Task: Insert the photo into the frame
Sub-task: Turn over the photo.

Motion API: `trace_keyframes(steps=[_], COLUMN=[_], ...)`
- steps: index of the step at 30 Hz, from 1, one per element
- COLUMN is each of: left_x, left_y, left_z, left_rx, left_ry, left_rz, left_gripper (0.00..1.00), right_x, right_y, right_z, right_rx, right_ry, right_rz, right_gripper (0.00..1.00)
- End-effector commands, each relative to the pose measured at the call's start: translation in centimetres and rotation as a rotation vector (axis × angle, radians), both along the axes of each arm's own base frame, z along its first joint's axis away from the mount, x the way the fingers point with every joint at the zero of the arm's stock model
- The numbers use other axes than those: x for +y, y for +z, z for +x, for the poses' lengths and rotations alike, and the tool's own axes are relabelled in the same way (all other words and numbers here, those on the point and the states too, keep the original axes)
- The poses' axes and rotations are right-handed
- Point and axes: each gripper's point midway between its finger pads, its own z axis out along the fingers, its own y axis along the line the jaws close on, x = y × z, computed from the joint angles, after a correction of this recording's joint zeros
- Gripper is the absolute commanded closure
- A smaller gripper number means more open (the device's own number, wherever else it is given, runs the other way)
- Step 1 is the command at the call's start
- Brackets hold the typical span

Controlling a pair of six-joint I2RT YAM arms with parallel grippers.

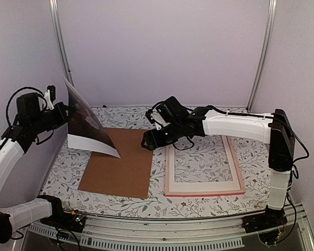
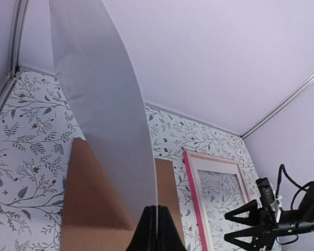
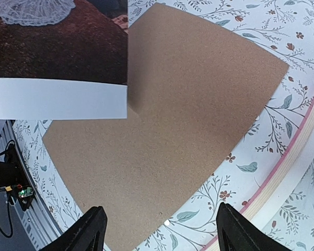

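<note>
Frame (image 1: 204, 187): lies flat on the floral-covered table (image 1: 68, 172), right of centre, long sides running away from the arm bases. The rails are pale on the face with a pink outer edge. The floral cover shows through its opening.

Photo (image 1: 86, 123): off the table at the left, above the far-left corner of the brown backing board (image 1: 120, 170). It is a dark brown-maroon print with a pale, lacy figure and a broad white border along its lower edge. Its plain white back faces the left wrist camera and the printed face is turned toward the right arm. The sheet stands on edge and bows slightly, one corner pointing up and the lower right corner low over the board. Contact there cannot be confirmed. The foreshortening hides which side is the long one.

Left gripper (image 1: 63, 111): fingers pinched tight on the photo's left edge.

Right gripper (image 1: 146, 141): fingers spread wide, holding nothing, above the board's right side just beside the frame's left rail.
</note>
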Motion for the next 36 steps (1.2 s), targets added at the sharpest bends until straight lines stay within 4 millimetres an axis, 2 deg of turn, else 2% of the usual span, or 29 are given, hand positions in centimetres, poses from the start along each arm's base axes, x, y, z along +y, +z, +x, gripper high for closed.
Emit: trace_keyframes(steps=[1,9,14,19,23,26,29,36], left_x=[1.4,1.6,1.4,-0.7,-2.6,-4.5,-7.2,-14.4], left_y=[-0.1,3.1,2.5,0.7,-0.5,-0.5,-0.5,-2.3], left_z=[-0.9,-0.3,0.6,0.6,0.5,0.4,0.5,0.6], left_rx=[0.09,0.149,0.237,0.304,0.345,0.334,0.316,0.296], left_ry=[0.036,-0.018,-0.023,-0.064,-0.099,-0.14,-0.202,-0.369], left_rz=[0.173,0.342,0.452,0.537,0.593,0.582,0.552,0.47], left_gripper=[1.0,1.0,1.0,1.0,1.0,1.0,1.0,1.0], right_x=[-1.4,-4.0,-5.3,-6.4,-7.5,-7.6,-7.1,-6.2], right_y=[1.8,1.0,0.5,1.1,1.5,2.0,2.9,5.1], right_z=[0.4,1.1,1.2,1.8,2.6,2.8,2.8,3.7], right_rx=[-0.038,-0.034,-0.02,-0.02,-0.012,0.012,0.035,0.076], right_ry=[-0.028,-0.089,-0.114,-0.142,-0.17,-0.163,-0.141,-0.111], right_rz=[-0.027,-0.074,-0.087,-0.076,-0.064,-0.023,0.038,0.158], right_gripper=[0.24,0.24,0.24,0.24,0.24,0.24,0.24,0.23])
